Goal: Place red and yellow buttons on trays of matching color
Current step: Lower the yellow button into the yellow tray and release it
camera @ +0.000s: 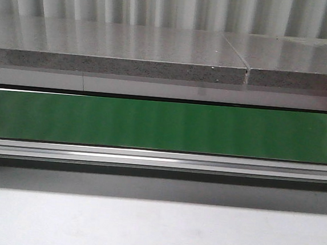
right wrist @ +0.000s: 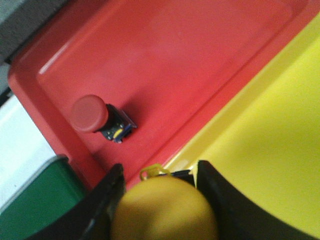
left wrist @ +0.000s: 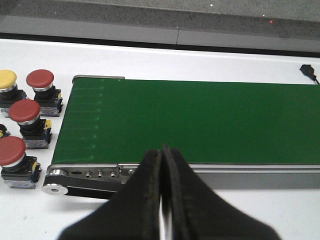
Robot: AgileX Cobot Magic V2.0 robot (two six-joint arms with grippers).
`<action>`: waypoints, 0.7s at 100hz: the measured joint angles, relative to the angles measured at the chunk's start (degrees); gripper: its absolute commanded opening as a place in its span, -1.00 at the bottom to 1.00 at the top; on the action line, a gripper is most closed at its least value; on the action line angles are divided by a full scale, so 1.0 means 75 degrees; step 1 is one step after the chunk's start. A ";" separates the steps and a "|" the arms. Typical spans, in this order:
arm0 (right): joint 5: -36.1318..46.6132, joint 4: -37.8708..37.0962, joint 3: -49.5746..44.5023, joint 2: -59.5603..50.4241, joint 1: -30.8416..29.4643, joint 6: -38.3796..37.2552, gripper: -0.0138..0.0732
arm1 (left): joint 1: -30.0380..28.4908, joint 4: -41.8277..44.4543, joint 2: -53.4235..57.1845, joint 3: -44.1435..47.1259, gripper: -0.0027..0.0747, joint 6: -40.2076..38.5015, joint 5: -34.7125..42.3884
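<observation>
In the right wrist view my right gripper (right wrist: 159,172) is shut on a yellow button (right wrist: 165,210), held above the border between the red tray (right wrist: 175,55) and the yellow tray (right wrist: 270,145). One red button (right wrist: 95,116) lies on its side in the red tray. In the left wrist view my left gripper (left wrist: 162,150) is shut and empty, over the near rail of the green belt (left wrist: 200,120). Beside the belt's end stand three red buttons (left wrist: 40,80) (left wrist: 25,112) (left wrist: 11,151) and a yellow button (left wrist: 7,80). No gripper or button shows in the front view, only a bit of the red tray at its right edge.
The green conveyor belt (camera: 163,125) runs across the front view, with a grey stone ledge (camera: 117,61) behind it and a white tabletop (camera: 154,230) in front. A black cable end (left wrist: 309,71) lies on the table past the belt.
</observation>
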State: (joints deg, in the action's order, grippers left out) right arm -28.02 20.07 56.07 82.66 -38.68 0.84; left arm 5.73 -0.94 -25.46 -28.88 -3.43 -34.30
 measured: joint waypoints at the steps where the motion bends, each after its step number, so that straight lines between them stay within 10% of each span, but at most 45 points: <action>1: 0.0013 0.0000 -0.0041 0.0046 0.0013 0.0002 -0.53 | 0.0000 0.0000 0.0000 0.0000 -0.99 0.0000 0.0000; 70: 0.0544 0.0110 -0.0491 0.1338 0.0468 0.0352 -0.53 | 0.0000 0.0000 0.0000 0.0000 -0.99 0.0000 0.0000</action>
State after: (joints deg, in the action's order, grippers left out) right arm -23.94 20.90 52.39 92.70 -35.17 3.48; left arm 5.73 -0.94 -25.46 -28.88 -3.43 -34.30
